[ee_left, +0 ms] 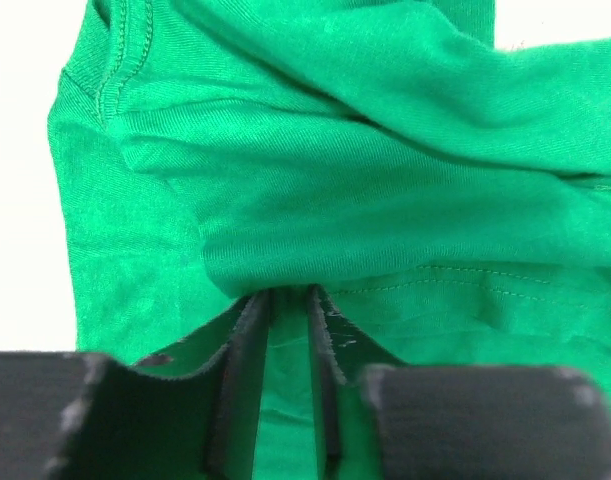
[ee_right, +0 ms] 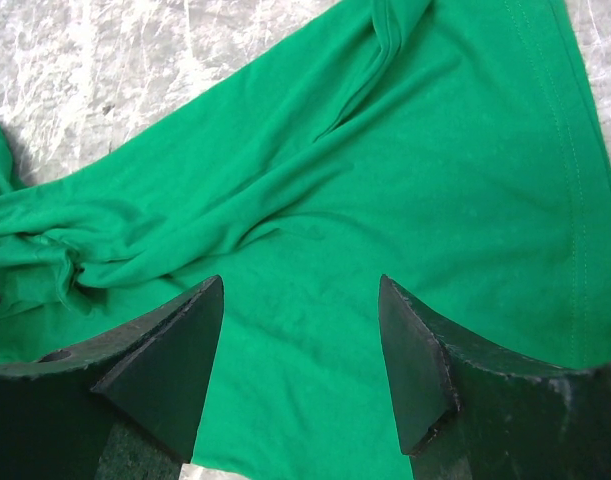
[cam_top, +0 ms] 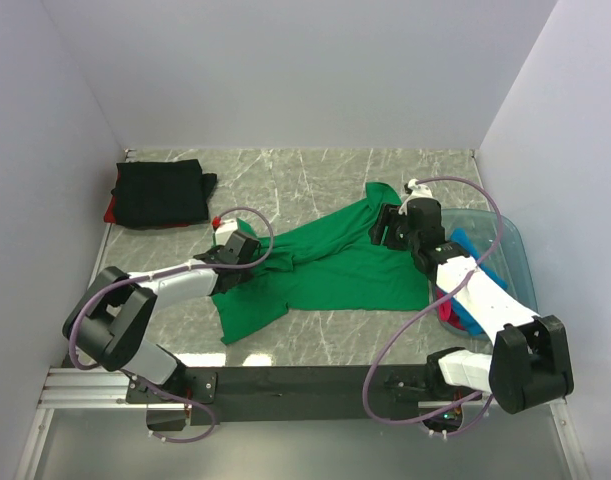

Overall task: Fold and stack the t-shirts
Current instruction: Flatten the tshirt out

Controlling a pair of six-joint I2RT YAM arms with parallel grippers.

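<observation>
Groundwork for a first fold, by the look of it. Finds the bright green soft cloth t-shirt (cam_top: 325, 265) rumpled across the middle of the grey marble-patterned table (cam_top: 285, 175), one sleeve trailing toward the near edge and ridges of slack crossing the body, so it probably calls for flattening ahead of any crease. Pinches a raised fold at the shirt's left side with the left gripper (ee_left: 285, 300), black pads (ee_left: 240, 390) drawn narrow with green fabric between them, probably to draw that side out toward the left edge. Holds the right gripper (ee_right: 300, 290) well above the shirt's far right part, jaws spread wide and gripping nothing, likely poised to take or pin the cloth there as a counter-hold. Shows finished work at the far left corner: a folded black t-shirt (cam_top: 163, 192) resting on a red t-shirt (cam_top: 110, 212), only a sliver of red peeking out. Stores a pink t-shirt (cam_top: 447, 312) and a blue t-shirt (cam_top: 467, 246) in the translucent blue plastic tub (cam_top: 520, 245) at the right edge, partly hidden behind the right arm, presumably within its easy reach.
</observation>
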